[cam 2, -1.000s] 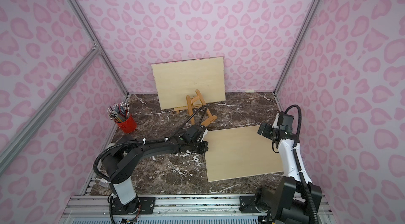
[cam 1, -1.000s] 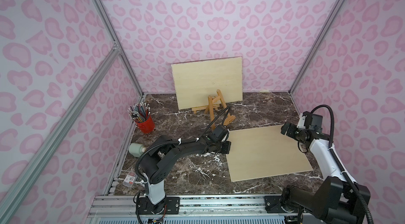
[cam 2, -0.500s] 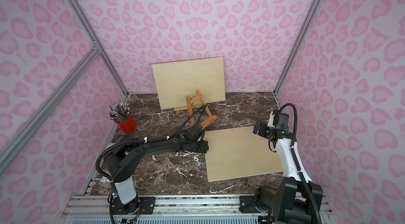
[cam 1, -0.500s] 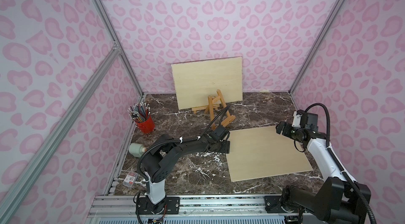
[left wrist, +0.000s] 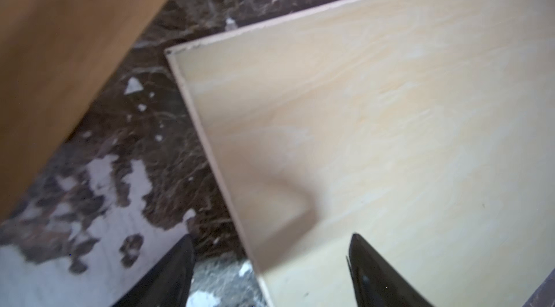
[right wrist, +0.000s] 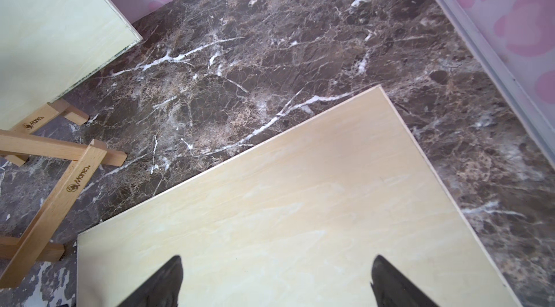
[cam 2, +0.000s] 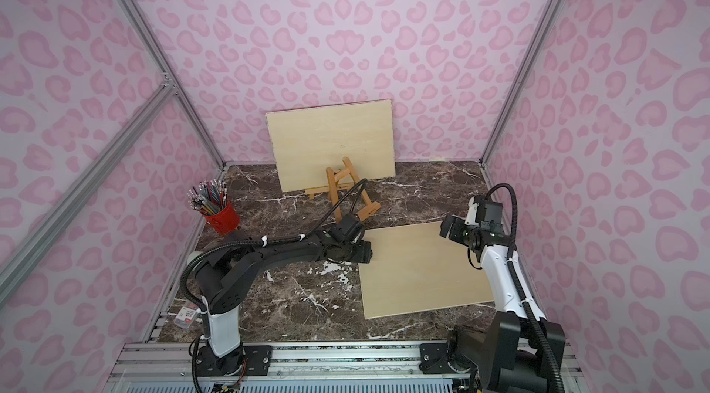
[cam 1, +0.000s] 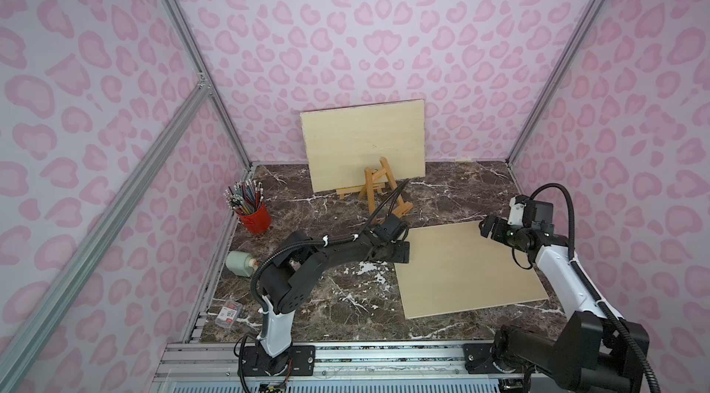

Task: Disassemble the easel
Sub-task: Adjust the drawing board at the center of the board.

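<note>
The small honey-coloured wooden A-frame easel (cam 1: 378, 189) stands at the back middle of the dark brown marble tabletop (cam 1: 330, 295), just in front of a pale rectangular plywood board (cam 1: 361, 141) leaning on the rear wall. A second pale plywood panel (cam 1: 468, 268) lies flat at the front right.

The left gripper (left wrist: 270, 236) is released and empty, with one finger over the marble and the other over the panel's edge. The right gripper (right wrist: 276, 257) hangs spread wide above the panel's far corner, also empty.

The likely trouble is the left arm. Its wrist and cable sit close to the easel's front leg, so a careless swing could topple the easel, perhaps against the leaning board. A low finger could also catch the flat panel's edge and skid it.
</note>
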Robot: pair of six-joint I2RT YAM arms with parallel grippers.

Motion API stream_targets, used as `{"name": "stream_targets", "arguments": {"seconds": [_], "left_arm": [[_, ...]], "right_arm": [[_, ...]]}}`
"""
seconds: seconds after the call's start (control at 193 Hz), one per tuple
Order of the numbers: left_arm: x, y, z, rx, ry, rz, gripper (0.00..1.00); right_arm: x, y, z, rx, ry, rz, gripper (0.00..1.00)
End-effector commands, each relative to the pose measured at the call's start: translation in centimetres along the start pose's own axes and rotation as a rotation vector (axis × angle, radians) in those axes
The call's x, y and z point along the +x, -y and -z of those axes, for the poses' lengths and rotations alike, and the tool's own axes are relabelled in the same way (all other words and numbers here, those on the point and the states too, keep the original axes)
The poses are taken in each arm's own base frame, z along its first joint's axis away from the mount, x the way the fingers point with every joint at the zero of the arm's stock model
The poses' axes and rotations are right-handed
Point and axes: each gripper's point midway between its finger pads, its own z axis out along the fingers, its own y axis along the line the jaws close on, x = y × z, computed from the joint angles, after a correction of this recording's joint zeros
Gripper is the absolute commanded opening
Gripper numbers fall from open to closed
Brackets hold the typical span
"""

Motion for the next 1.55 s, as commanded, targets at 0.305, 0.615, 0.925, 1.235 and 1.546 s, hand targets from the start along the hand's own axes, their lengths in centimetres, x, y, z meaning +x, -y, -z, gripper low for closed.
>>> {"name": "stream_targets", "arguments": {"seconds": [0.305,0.615,0.925,1.235,1.546], "left_arm": [[-0.2,2.9,-2.7,0.091,-0.073,-0.069,0.76],[0.6,5.2,-3.6,0.128,-0.101,-0.108,0.75],[1.0,7.0,-4.4,0.153,-0.107,-0.131,0.75],[0.5,6.2,1.0,0.142,-0.030,-0.142,0.84],[2.1,1.7,7.9,0.052,0.049,-0.156,0.88]], "right_arm": [[0.4,-0.1,-0.2,-0.012,-0.004,-0.002,0.99],[0.6,-0.1,-0.3,-0.012,-0.007,-0.006,0.99],[0.9,-0.1,-0.4,-0.017,-0.007,-0.007,0.99],[1.3,-4.4,-1.8,-0.112,-0.009,0.085,0.99],[1.6,-16.5,-5.0,-0.355,0.001,0.354,0.99]]}}
